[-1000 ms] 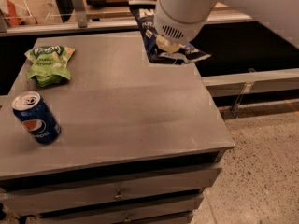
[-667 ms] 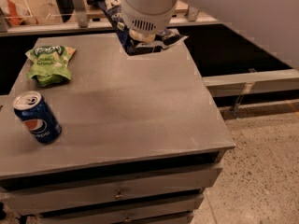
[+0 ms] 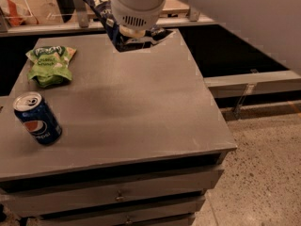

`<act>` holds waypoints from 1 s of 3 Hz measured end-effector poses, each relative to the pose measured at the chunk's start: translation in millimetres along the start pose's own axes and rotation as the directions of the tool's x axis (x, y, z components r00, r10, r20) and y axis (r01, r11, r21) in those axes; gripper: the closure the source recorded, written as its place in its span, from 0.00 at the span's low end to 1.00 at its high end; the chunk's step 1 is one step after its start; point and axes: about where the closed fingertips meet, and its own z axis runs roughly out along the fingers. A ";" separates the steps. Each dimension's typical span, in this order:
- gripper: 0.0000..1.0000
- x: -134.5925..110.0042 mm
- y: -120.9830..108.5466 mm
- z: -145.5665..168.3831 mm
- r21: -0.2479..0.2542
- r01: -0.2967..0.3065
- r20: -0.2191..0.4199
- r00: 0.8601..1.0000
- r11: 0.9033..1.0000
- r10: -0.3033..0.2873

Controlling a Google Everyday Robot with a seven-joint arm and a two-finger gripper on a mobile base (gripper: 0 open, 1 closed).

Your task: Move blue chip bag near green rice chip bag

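With the gripper [image 3: 133, 33] above the table's [image 3: 141, 102] far edge, seemingly pinching the blue chip bag [image 3: 104, 8] aloft, we should carry it low and set it just beside the green rice chip bag [image 3: 49, 65] without nudging it.

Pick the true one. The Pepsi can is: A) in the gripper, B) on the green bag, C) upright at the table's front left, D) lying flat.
C: the Pepsi can stands upright front left; the gripper holds the blue chip bag at the far edge.
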 end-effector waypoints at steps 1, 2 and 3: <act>1.00 -31.5 -13.0 28.1 -0.009 0.089 0.054 0.995 0.996 -0.088; 1.00 -61.4 -29.1 71.2 -0.017 0.156 0.096 0.983 0.988 -0.154; 1.00 -77.0 -33.0 114.7 -0.038 0.177 0.110 0.979 0.984 -0.172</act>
